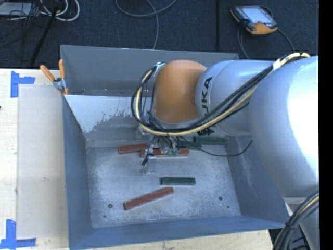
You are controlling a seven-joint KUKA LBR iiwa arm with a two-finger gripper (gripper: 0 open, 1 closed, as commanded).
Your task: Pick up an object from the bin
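Directly under the gripper [146, 159] lies a red-brown bar [131, 149], flat on the floor of the bin [78, 191]. Its left end sticks out to the left of the gripper, and the rest runs beneath the gripper and is partly hidden. The gripper's tip is at or just above the bar; I cannot tell whether the two touch. Nor can I tell whether the gripper is open or closed, or whether it has hold of anything, because the orange cover [174, 90] and the cables of the arm sit over it.

The bar looks like a thin, stiff, light strip with a dull face, so it should neither bend nor slip much. Lying so flat, it probably offers only its long edges. The best hold is likely across its narrow width, near the middle, so that it does not tip when lifted. A hold at the free end would risk it swinging.

Just to the right of the gripper and nearer the front wall lies a short green bar [177, 180], apart from it. Farther from the gripper toward the front wall lies a long stick [148, 198], red-brown and slanted, well apart from both bars.
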